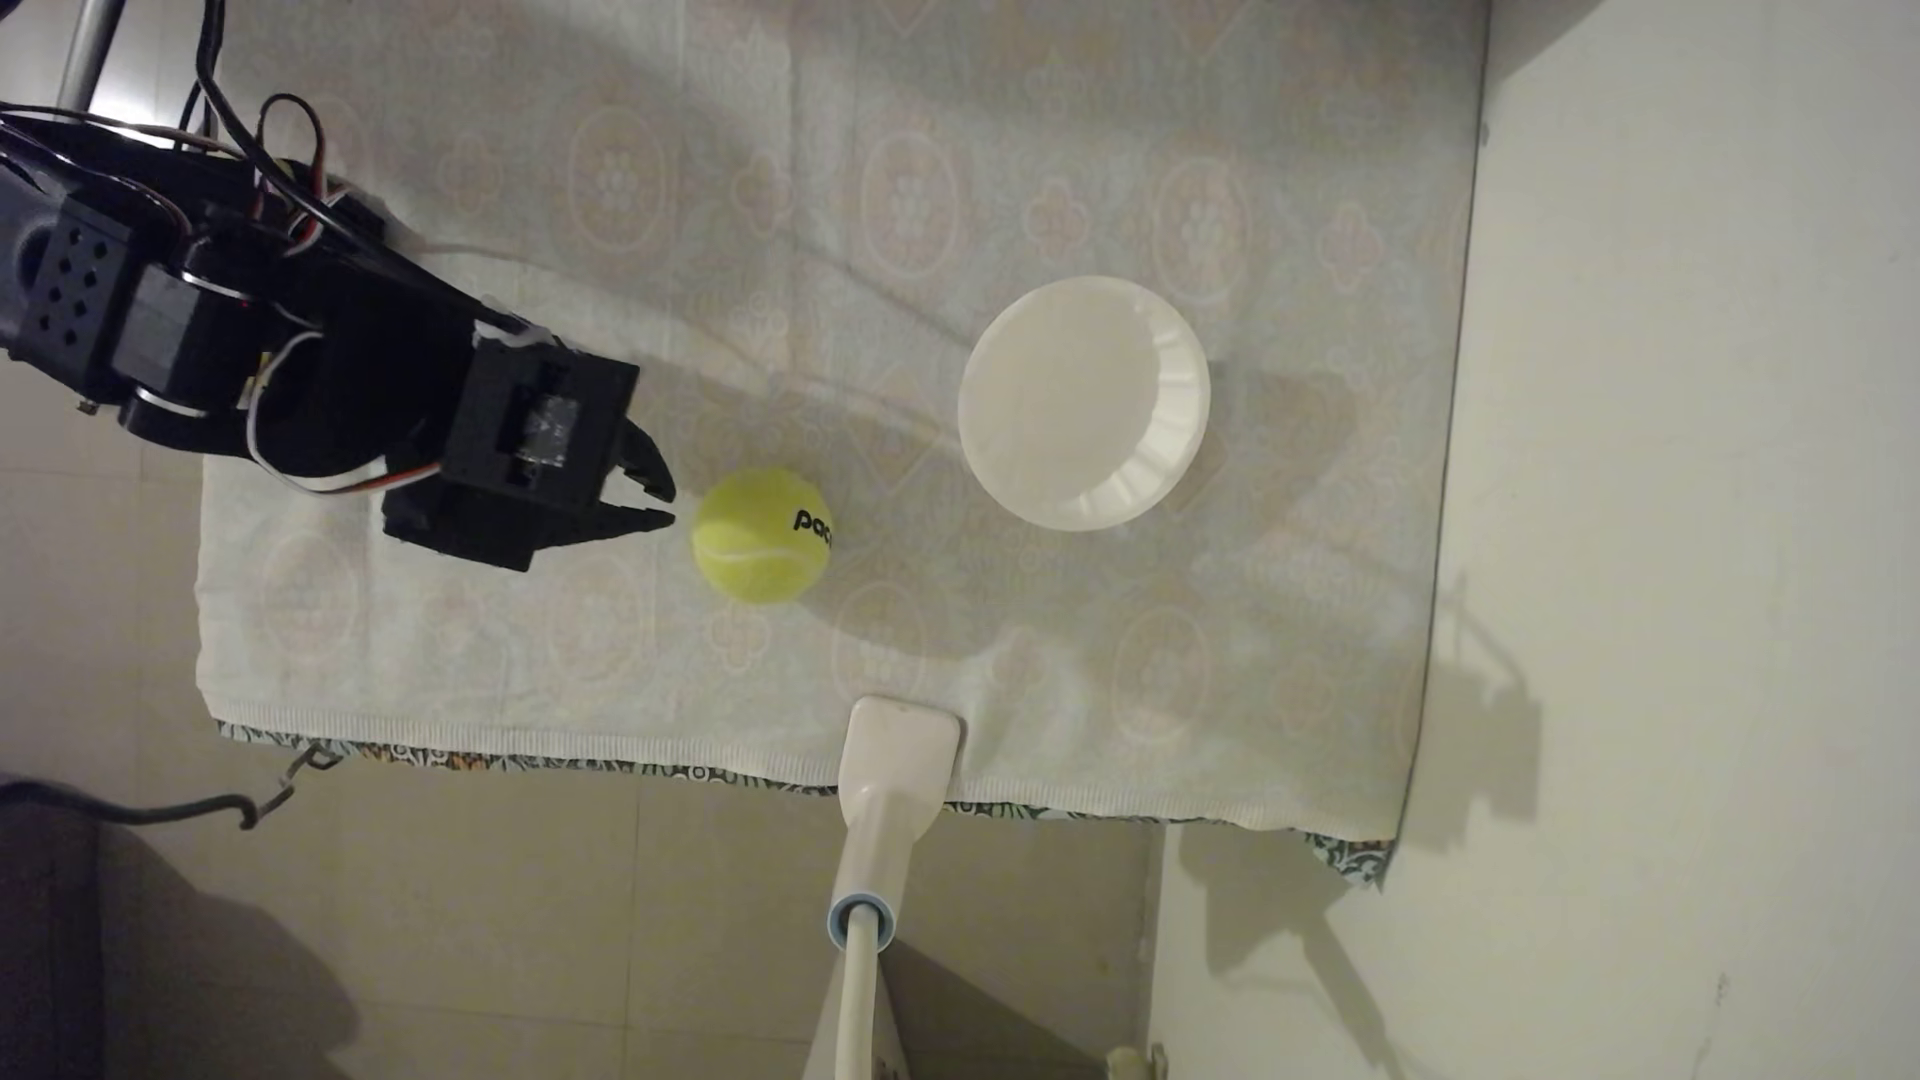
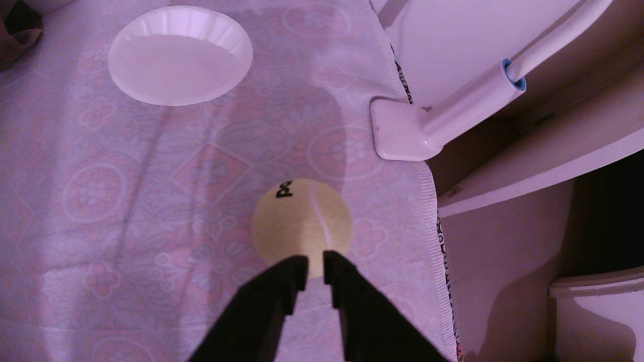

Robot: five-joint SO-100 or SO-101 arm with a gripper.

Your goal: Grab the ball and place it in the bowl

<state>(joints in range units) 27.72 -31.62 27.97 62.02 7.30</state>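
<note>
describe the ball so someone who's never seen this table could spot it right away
Start from the pale patterned cloth that covers the table. Near its middle, between the black gripper and the white bowl, lies the ball, apart from both. It is the one fuzzy yellow-green round thing, with a white curved seam and black lettering; the bowl and the paddle-shaped handle are plain white.

You're looking at a pale floral-patterned cloth (image 1: pixel 1039 156) lying over a table, beige floor tiles (image 1: pixel 571 914) below, dim light casting shadows.
</note>
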